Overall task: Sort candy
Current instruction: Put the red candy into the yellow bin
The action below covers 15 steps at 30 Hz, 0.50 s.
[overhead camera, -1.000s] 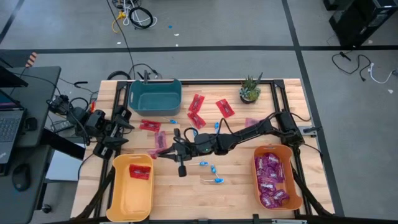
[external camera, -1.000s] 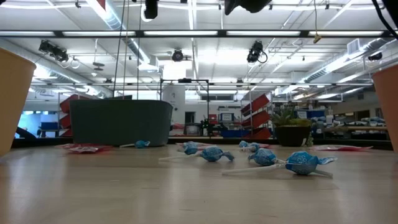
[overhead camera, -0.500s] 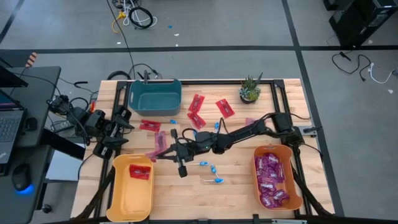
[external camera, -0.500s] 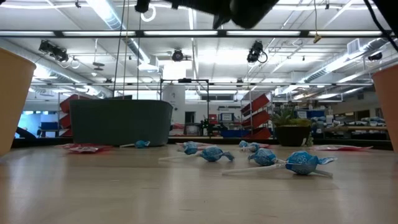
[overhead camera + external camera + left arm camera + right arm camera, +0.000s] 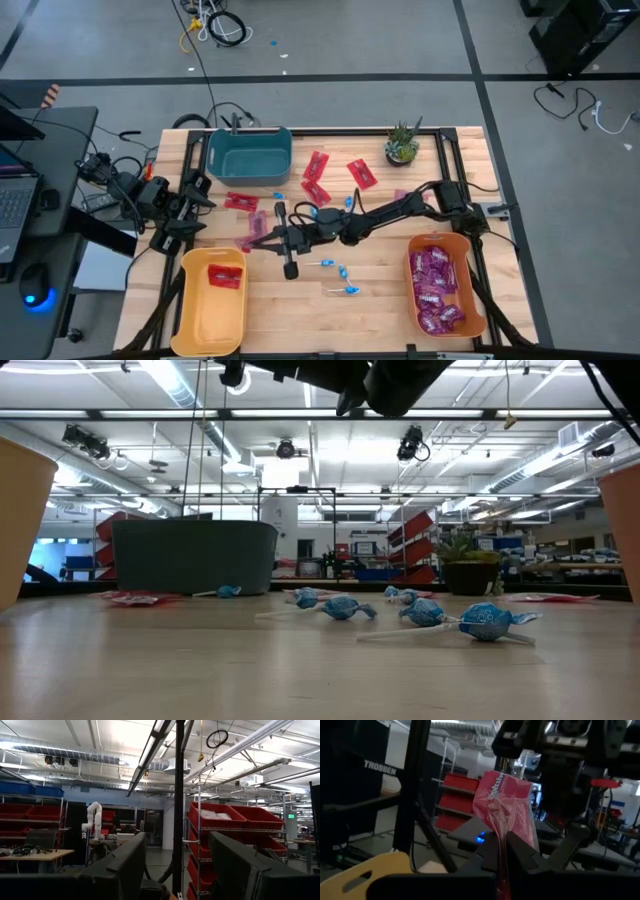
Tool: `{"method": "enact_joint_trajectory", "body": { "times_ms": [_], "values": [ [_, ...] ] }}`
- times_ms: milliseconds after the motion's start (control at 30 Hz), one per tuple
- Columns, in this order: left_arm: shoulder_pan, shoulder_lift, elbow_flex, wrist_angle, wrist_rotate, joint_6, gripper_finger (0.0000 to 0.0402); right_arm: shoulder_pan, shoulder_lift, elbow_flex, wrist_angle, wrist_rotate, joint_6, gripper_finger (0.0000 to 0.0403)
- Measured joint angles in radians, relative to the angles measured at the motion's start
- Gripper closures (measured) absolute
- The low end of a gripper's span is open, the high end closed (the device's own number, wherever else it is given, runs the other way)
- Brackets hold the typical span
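My right gripper [image 5: 262,240] reaches across the table from the right and is shut on a pink-red candy packet [image 5: 504,802], just beyond the far end of the yellow bin [image 5: 213,297]. That bin holds one red packet [image 5: 226,275]. More red packets [image 5: 316,166] lie flat at mid-table. Blue lollipops [image 5: 346,272] lie on the wood in front of the arm and show in the low view [image 5: 487,622]. Purple packets fill the orange bin [image 5: 444,285]. My left gripper [image 5: 175,870] is open at the table's left edge, holding nothing. My right gripper pinches one end of the packet [image 5: 507,842] between its two fingers. The fingers come from the table's right, about level and slanting a little upward. The rest of the packet sticks out past the fingertips, lifted clear of the table.
A teal bin [image 5: 250,155] stands at the far left and a small potted plant [image 5: 402,143] at the far right. Another pinkish packet [image 5: 258,220] lies just beyond my right gripper. Bare wood shows between the yellow and orange bins at the near side.
My right gripper has tipped its fingers upward and rolled a little, staying near the far end of the yellow bin with the packet still pinched. In the low view the arm has come farther into the picture from above.
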Motion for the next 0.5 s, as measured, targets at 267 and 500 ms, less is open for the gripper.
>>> {"method": "enact_joint_trajectory", "body": {
  "times_ms": [267,500],
  "values": [
    [0.000,0.000,0.000,0.007,-0.011,-0.002,0.0183,-0.019,0.061,0.165,-0.167,-0.053,0.015,0.0390],
    [0.000,-0.003,0.000,0.031,-0.010,-0.002,0.0183,-0.016,0.179,0.351,-0.334,-0.064,0.054,0.0390]
  ]
}}
